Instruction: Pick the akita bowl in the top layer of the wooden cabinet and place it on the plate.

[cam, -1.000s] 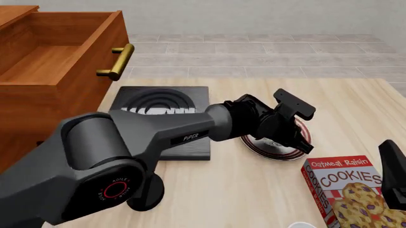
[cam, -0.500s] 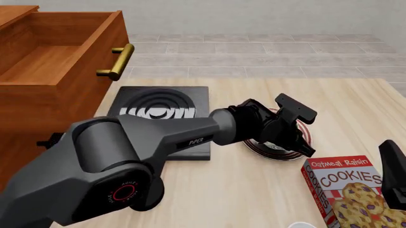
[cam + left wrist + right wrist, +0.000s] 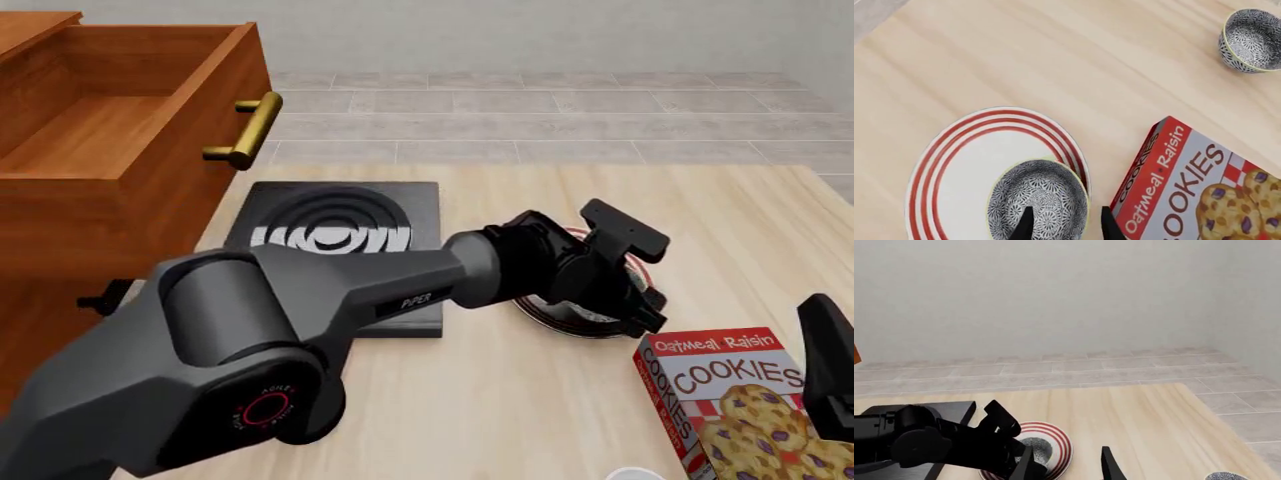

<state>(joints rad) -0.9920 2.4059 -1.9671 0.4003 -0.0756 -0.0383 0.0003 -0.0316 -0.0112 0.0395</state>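
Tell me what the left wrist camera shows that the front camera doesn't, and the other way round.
Only the left wrist view shows the akita bowl clearly, sitting inside the plate near its rim, with the left gripper fingers straddling the bowl's rim. It also shows a second patterned bowl on the table. Only the front view shows the wooden cabinet with its top layer pulled open, and the black stove. Both views share the plate and the cookie box.
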